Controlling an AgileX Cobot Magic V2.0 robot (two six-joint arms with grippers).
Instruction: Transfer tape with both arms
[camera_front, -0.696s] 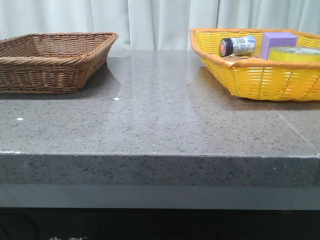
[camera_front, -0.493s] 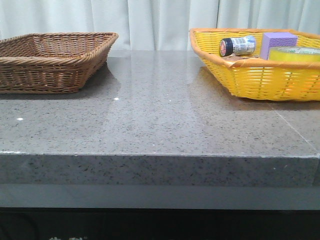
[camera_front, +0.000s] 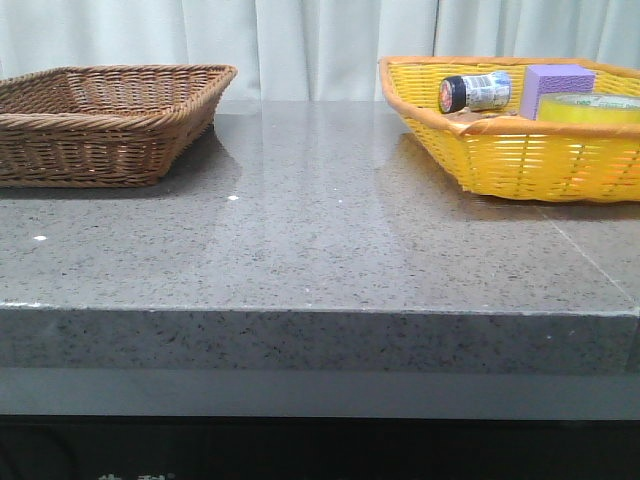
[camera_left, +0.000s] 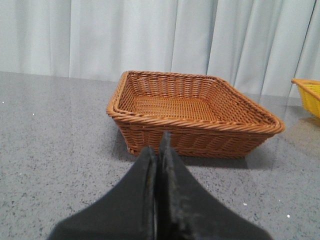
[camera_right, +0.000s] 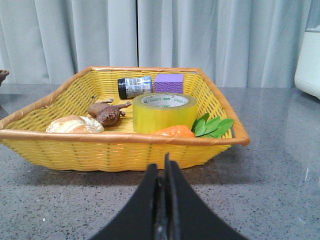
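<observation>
On the grey stone table (camera_front: 320, 240) a brown wicker basket (camera_front: 105, 120) sits at the left and a yellow basket (camera_front: 520, 150) at the right. The tape (camera_right: 164, 112) lies flat inside the yellow basket, beside a purple block (camera_right: 168, 83), a small jar (camera_right: 134, 87) and a carrot (camera_right: 172, 131). The left tool (camera_left: 159, 150) and right tool (camera_right: 163, 170) both have their fingers pressed together, pinching nothing, each above the table facing its basket.

The right gripper (camera_right: 163, 167) sits on the near side of the right-hand basket (camera_right: 120, 136), apart from its rim. Beyond the claw, inside that basket, the tape (camera_right: 164, 112) stands nearly straight ahead. Behind the tape lie a block (camera_right: 169, 83) and a small jar (camera_right: 135, 87) on its side. A toy animal (camera_right: 107, 112) lies beside the tape, with what may be a shell (camera_right: 75, 124) nearer the rim. The left gripper (camera_left: 158, 152) faces the other basket (camera_left: 192, 112), just short of its near wall.
</observation>
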